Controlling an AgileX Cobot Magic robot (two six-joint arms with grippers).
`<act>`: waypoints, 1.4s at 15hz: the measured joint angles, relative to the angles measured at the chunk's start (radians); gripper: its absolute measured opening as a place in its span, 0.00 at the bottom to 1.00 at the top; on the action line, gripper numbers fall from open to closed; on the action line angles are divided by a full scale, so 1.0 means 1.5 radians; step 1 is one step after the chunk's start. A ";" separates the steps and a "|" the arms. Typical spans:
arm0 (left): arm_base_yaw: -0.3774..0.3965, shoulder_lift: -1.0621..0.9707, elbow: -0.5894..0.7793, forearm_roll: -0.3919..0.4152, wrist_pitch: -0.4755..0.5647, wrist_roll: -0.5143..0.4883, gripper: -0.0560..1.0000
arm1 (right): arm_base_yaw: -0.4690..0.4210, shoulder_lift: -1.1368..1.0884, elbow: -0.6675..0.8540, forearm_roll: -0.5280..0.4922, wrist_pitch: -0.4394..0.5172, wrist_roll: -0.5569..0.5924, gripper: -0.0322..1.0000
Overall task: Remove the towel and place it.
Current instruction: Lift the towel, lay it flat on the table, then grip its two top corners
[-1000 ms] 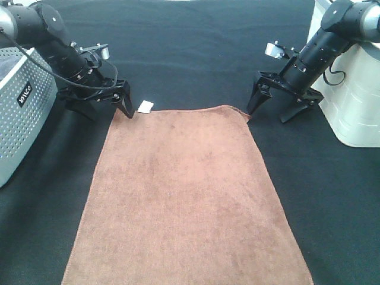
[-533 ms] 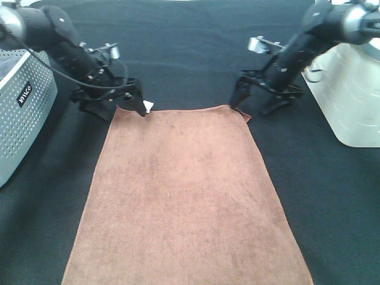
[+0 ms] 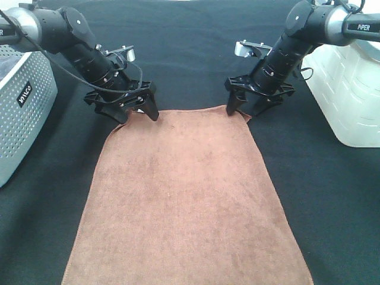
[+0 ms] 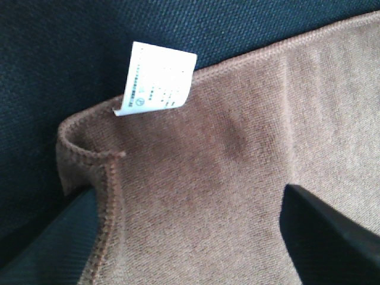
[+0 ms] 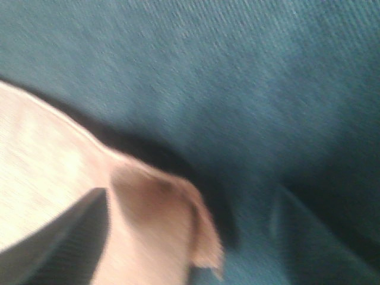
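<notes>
The brown towel (image 3: 184,196) lies flat on the black table cloth (image 3: 190,53), its far short edge towards the arms. My left gripper (image 3: 136,116) is open and straddles the towel's far left corner. In the left wrist view that corner (image 4: 196,178) curls up slightly, with the white tag (image 4: 157,80) beyond it, and it lies between the two fingers of the left gripper (image 4: 190,249). My right gripper (image 3: 243,111) is open over the far right corner. The right wrist view is blurred, but the raised corner (image 5: 154,219) shows between the right gripper's (image 5: 190,243) fingers.
A grey perforated box (image 3: 21,113) stands at the left edge of the table. A white container (image 3: 350,89) stands at the right edge. Black cloth lies on both sides of the towel and behind it.
Both grippers have moved inward onto the towel's far corners. The left one now covers the tag in the high view. Both pairs of jaws have narrowed a little.
</notes>
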 joint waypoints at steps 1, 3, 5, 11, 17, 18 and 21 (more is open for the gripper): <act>0.000 0.000 0.000 0.003 0.001 0.000 0.76 | 0.000 0.000 -0.001 -0.009 0.003 0.000 0.67; 0.000 0.000 0.000 0.007 0.003 0.000 0.71 | 0.000 0.000 -0.001 -0.023 0.003 0.000 0.59; 0.000 0.000 0.000 0.008 0.003 0.000 0.64 | 0.000 0.000 -0.001 -0.028 0.007 0.000 0.49; 0.000 0.000 0.000 0.017 0.004 0.000 0.33 | 0.000 0.002 -0.001 -0.041 0.019 -0.017 0.19; 0.000 0.000 0.000 0.023 0.003 0.017 0.05 | 0.000 0.003 -0.001 -0.040 0.022 -0.029 0.04; 0.000 0.000 0.000 0.027 0.001 0.020 0.05 | 0.000 0.003 -0.005 -0.043 0.022 -0.030 0.04; 0.000 0.000 -0.006 0.045 -0.007 0.021 0.05 | 0.000 0.000 -0.034 -0.075 0.031 -0.033 0.04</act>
